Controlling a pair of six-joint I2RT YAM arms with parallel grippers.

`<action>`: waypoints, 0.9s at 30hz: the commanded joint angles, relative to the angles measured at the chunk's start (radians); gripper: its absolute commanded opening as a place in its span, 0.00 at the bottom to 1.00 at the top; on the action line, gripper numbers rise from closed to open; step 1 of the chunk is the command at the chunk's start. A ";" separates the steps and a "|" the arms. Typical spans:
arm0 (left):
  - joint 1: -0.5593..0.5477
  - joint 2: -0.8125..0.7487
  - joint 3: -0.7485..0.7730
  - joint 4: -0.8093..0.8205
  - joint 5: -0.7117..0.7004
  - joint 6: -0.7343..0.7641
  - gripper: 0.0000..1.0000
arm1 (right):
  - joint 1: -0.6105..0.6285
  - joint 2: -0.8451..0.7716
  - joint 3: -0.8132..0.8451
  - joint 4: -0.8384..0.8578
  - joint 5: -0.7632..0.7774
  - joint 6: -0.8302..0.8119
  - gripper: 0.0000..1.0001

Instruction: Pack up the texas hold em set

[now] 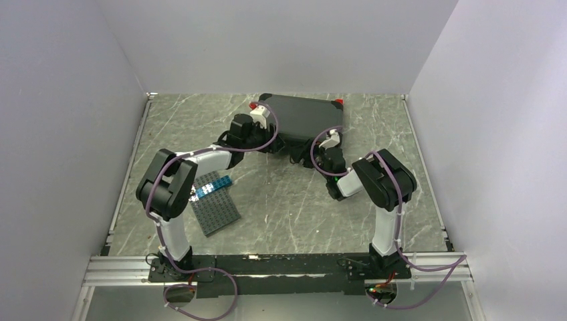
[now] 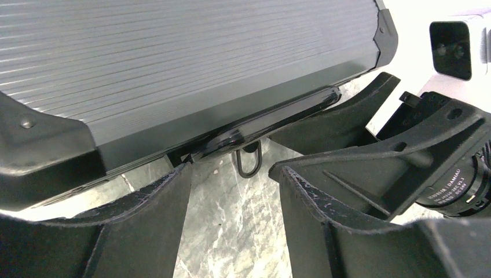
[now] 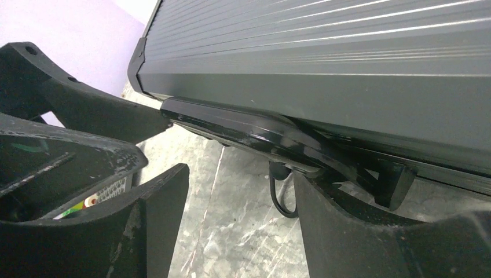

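Note:
The black ribbed hard case (image 1: pixel 307 115) lies shut at the far middle of the table. Its handle (image 2: pixel 272 119) runs along the near side, with a small metal loop (image 2: pixel 249 162) hanging under it. My left gripper (image 1: pixel 273 142) is open at the case's near left edge, its jaws (image 2: pixel 231 168) empty just below the handle. My right gripper (image 1: pixel 309 159) is open at the near edge too; in the right wrist view (image 3: pixel 240 174) its right finger tip sits under the handle (image 3: pixel 249 130). Chips, cards and discs are out of view.
A dark grey studded plate (image 1: pixel 214 204) with blue bricks (image 1: pixel 214 186) lies near the left arm. Small red parts (image 1: pixel 339 101) show at the case's far corners. Grey walls close in the marble table (image 1: pixel 301 207) on three sides.

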 commanded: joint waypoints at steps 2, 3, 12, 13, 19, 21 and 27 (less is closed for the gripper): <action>-0.008 0.019 0.044 0.041 0.032 -0.007 0.62 | 0.002 0.017 0.012 0.005 0.063 0.000 0.72; -0.008 0.017 0.042 0.041 0.027 -0.006 0.62 | 0.002 0.020 0.012 0.007 0.061 0.000 0.72; -0.004 -0.137 -0.045 0.022 -0.112 0.014 0.69 | 0.008 0.009 -0.025 0.000 0.098 0.004 0.73; -0.002 -0.158 -0.054 0.010 -0.125 0.011 0.73 | 0.008 0.010 -0.033 0.008 0.117 0.011 0.73; 0.006 -0.291 -0.108 -0.050 -0.174 0.001 0.86 | 0.008 0.051 -0.039 0.043 0.105 0.029 0.73; 0.011 -0.328 -0.118 -0.078 -0.175 0.000 0.87 | 0.009 0.064 -0.030 0.045 0.077 0.029 0.73; 0.044 -0.457 -0.170 -0.119 -0.149 -0.034 0.88 | 0.010 0.096 0.018 0.059 -0.013 0.025 0.71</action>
